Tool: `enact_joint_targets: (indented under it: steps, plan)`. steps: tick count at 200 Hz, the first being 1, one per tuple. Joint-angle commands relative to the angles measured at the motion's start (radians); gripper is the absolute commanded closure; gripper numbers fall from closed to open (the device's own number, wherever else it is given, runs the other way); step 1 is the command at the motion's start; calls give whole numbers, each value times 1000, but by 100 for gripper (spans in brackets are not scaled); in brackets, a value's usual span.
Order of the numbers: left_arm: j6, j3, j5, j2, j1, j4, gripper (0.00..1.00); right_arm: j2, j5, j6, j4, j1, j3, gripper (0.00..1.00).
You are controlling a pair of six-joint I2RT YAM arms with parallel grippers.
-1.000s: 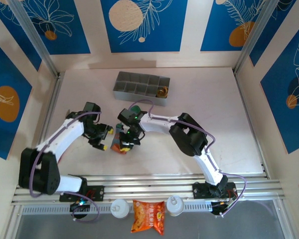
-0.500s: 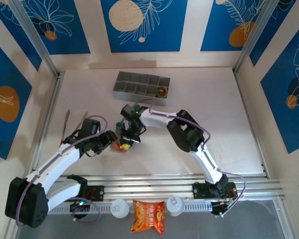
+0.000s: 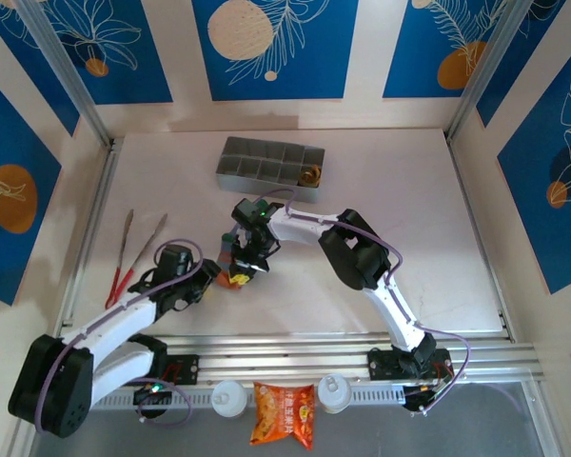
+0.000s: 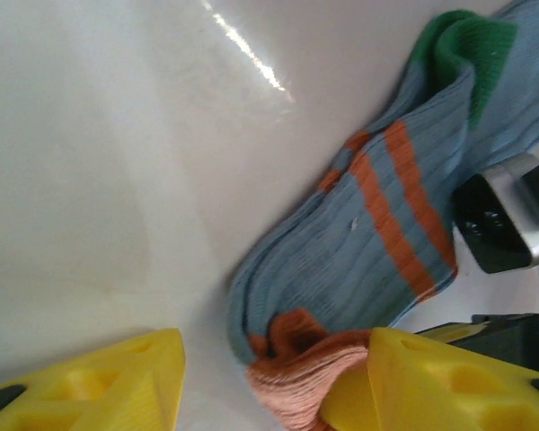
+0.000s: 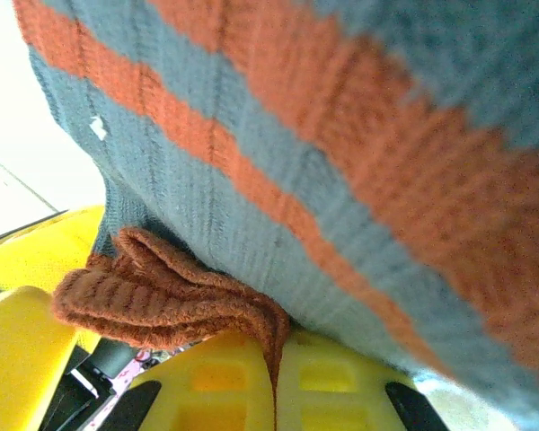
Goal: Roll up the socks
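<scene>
The socks (image 3: pixel 234 277) are lying bunched on the white table (image 3: pixel 409 219), in front of the grey tray (image 3: pixel 269 168), on its arm-base side and slightly to its left. The grey-blue sock (image 4: pixel 377 233) is showing ribbed knit crossed by two orange stripes, with a green toe (image 4: pixel 467 45) at its far end and an orange cuff (image 4: pixel 292 332) folded at its near end. A paler, pinkish-orange ribbed edge (image 4: pixel 301 391) is peeking out beneath that cuff.

The left gripper (image 3: pixel 212 276) is reaching in from the side of the socks away from the tray. Its jaws are standing wide apart either side of the cuff end, gripping nothing, with one yellow finger (image 4: pixel 431 386) resting against the ribbed edge.

The right gripper (image 3: pixel 247 264) is pinching the orange cuff end of the bundle. Striped fabric is draping over its yellow finger (image 5: pixel 251 386), and its jaws are shut on the thin fabric.
</scene>
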Motion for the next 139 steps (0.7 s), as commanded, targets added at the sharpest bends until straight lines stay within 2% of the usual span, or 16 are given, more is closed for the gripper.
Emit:
enact_joint_targets:
  steps: [1, 46, 105, 118, 129, 139]
  plan:
    - [-53, -6, -7, 9, -15, 95, 46, 90, 47, 22, -83, -20, -25, 100]
    - [-46, 14, -10, 46, -24, 62, 54, 90, 45, 27, -77, -20, -25, 100]
    - [-39, 19, -11, 134, -41, 106, 53, 92, 37, 29, -74, -23, -22, 100]
    - [-39, 33, -5, 186, -47, 113, 58, 94, 35, 28, -74, -22, -23, 100]
    - [-45, 47, -8, 222, -52, 90, 71, 94, 36, 27, -72, -23, -23, 100]
    - [-50, 59, -15, 244, -55, 57, 77, 94, 35, 26, -72, -23, -25, 100]
